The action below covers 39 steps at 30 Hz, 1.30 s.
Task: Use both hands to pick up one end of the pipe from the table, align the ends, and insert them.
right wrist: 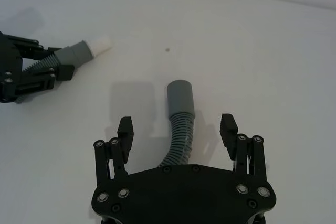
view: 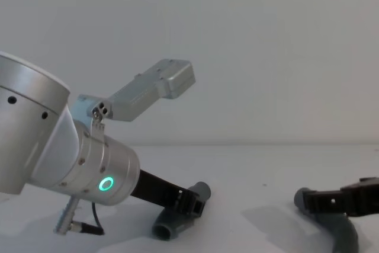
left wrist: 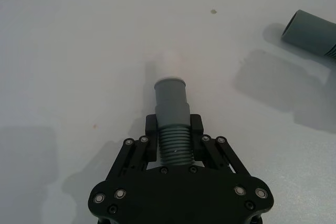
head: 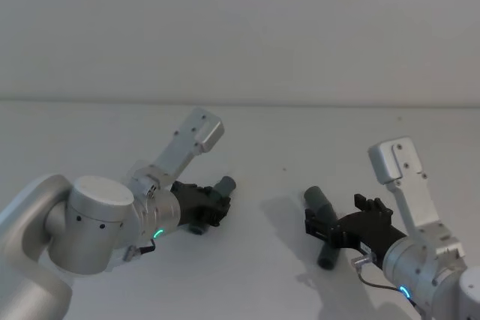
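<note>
Left end effector (left wrist: 174, 127) squeezes one hose piece (left wrist: 171, 100) by its ribs; right end effector (right wrist: 177, 126) is wide open w/ the other hose piece (right wrist: 181, 103) between its fingers.

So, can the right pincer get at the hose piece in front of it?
Likely yes: the right pincer is open astride the ribbed hose piece, nothing between. The left pincer grips the other piece.
</note>
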Tool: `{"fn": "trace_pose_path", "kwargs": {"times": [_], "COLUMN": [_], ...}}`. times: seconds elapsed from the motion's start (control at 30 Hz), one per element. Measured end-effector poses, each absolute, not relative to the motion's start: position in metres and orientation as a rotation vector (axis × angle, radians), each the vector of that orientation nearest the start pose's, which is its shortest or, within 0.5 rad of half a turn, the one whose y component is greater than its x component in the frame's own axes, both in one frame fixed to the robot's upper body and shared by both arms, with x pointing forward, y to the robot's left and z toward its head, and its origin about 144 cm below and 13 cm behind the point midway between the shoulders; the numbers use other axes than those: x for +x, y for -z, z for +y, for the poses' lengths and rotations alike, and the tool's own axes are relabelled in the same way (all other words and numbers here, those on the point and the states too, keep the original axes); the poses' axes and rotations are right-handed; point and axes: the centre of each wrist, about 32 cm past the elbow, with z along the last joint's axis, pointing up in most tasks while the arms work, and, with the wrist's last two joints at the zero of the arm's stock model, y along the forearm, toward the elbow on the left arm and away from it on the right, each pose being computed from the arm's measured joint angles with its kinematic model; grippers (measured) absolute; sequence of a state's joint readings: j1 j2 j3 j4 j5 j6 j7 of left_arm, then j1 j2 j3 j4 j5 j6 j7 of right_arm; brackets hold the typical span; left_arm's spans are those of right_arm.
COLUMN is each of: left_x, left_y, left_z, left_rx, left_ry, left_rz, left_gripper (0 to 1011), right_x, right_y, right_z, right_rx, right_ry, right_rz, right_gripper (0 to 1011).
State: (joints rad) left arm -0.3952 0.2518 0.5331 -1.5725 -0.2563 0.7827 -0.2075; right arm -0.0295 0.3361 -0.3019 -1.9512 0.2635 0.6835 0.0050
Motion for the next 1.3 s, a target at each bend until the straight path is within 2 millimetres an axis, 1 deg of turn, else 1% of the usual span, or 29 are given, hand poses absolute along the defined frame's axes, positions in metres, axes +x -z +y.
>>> {"fn": "trace_pose_path", "kwargs": {"times": [0.57,1.3], "left_x": [0.519,0.519], "left_y": [-1.238,-1.238], "left_z": [0.141,0.141], "left_rx": [0.558,0.558], "left_ry": [-0.887,-0.887], "left_rz": [0.223,0.223], "left_gripper": [345,345], "right_x": [0.431,0.44], "right_y": [-1.219,-1.211], "right_z": [-0.195,-0.193], "right_rx": [-0.47,-0.481], "right_ry": [1.194,1.223], "right_rz": [0.245,0.302], "right_gripper": [1000,1000]}}
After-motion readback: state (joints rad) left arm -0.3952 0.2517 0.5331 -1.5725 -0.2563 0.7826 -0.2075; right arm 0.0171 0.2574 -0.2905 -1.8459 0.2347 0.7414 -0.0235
